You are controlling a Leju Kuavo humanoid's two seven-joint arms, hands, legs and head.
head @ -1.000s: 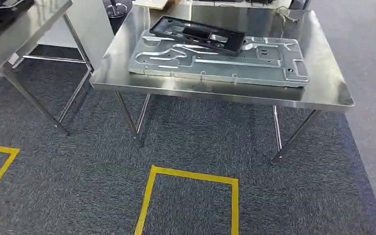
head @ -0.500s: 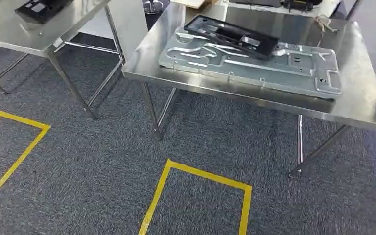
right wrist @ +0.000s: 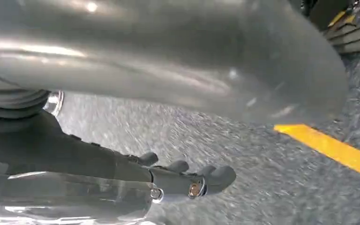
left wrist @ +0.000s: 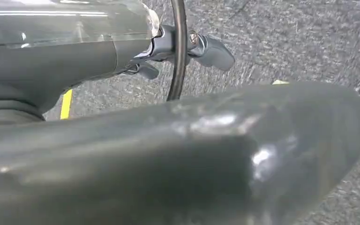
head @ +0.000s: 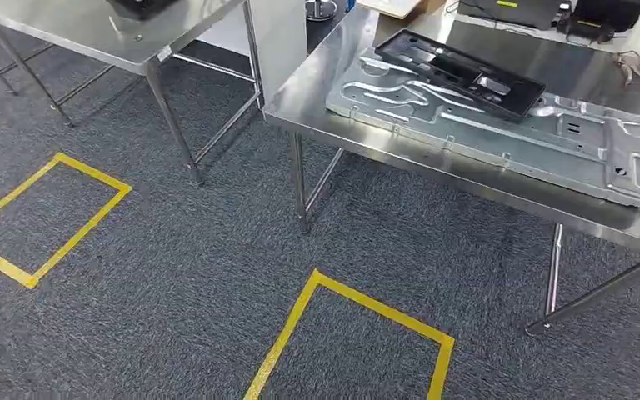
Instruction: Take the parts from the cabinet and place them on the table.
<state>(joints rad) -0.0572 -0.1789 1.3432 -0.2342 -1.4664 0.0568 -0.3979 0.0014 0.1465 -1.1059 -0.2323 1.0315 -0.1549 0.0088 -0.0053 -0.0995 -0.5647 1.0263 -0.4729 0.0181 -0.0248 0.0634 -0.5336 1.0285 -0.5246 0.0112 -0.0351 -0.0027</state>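
Upper right of the head view, you've got the black frame [head: 469, 72] lying on the grey metal panel [head: 500, 125], both on the steel table [head: 317, 79]. Left hand [left wrist: 168, 154] and right hand [right wrist: 168, 65] hang over carpet with nothing in them, fingers apart.

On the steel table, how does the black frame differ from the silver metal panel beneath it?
The black frame is dark and matte with open cutouts; the silver metal panel is pale, stamped sheet with raised ribs. The frame is much the smaller, covering only the panel's far part. The frame lies on top of the panel; the panel lies directly on the steel table. Both are long, flat and lie at different slants.
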